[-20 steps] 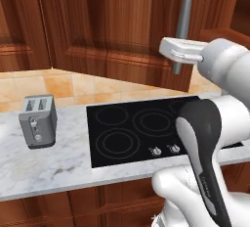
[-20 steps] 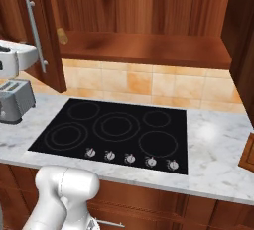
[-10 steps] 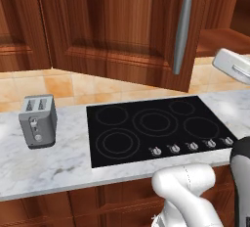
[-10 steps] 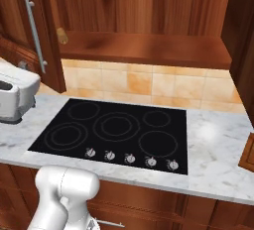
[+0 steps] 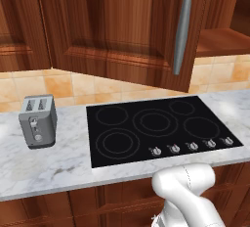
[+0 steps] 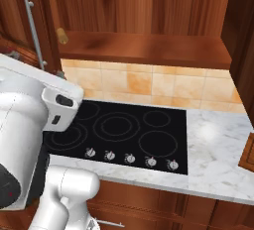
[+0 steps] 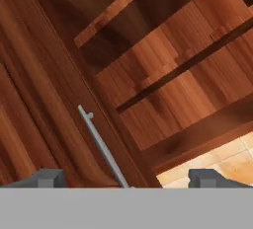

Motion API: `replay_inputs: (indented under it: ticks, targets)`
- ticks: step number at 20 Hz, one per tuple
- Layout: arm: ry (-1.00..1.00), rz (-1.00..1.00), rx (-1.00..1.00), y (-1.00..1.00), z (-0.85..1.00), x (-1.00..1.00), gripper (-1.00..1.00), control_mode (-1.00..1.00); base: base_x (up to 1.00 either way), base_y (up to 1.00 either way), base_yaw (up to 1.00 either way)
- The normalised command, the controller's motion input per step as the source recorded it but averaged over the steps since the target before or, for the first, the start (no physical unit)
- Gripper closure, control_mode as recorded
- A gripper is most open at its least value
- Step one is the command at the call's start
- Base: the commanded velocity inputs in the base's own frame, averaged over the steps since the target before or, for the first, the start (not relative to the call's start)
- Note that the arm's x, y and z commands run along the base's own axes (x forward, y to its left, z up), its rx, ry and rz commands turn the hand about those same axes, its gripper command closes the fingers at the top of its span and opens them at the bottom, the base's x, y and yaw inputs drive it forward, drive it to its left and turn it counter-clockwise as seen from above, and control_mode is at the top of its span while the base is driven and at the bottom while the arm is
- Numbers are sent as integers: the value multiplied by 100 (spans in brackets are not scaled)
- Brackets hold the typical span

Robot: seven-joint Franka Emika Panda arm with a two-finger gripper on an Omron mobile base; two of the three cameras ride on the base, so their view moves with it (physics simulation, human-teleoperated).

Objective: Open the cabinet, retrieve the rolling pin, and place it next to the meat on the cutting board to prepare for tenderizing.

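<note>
the rolling pin (image 6: 62, 35) shows as a small light-tan rounded end on the shelf inside the cabinet (image 6: 149, 50), at the shelf's left end just behind the edge of the swung-open door (image 5: 122, 25); most of its length is hidden by that door, so how it lies cannot be told. the end effector (image 7: 126, 178) has its two dark tips spread wide with nothing between them, and it looks up along the door's long grey bar handle (image 7: 101, 144), which runs up from just between the tips, with the open cabinet interior off to the right of the tips. judged from this, the door stands open and the reach for the pin is the step ahead. the main risk is the door: the pin sits close behind its edge, so a reach from this side could knock the door or the handle and swing it. a grab at the thin end alone could let the round pin roll along the shelf or tip off onto the black stovetop (image 6: 124, 130) below. the cabinet is the one container here; the visible part of its shelf carries the pin's end and otherwise bare wood. a grey toaster (image 5: 38, 121) stands on the marble tabletop (image 5: 49, 167), well apart from the end effector. neither meat nor cutting board can be placed from these views.
</note>
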Motion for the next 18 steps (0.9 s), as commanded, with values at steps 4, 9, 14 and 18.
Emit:
replay_inputs:
  ticks: [4, 9, 14, 18]
  targets:
    - [4, 22, 13, -40, -11, 54, -100, -100, 0, 0, 0]
    - [9, 18, 10, -2, -14, 89, -100, -100, 0, 0, 0]
    - [11, 12, 9, 0, -12, 97, -100, -100, 0, 0, 0]
    - [8, 9, 5, 1, -10, 89, -100, -100, 0, 0, 0]
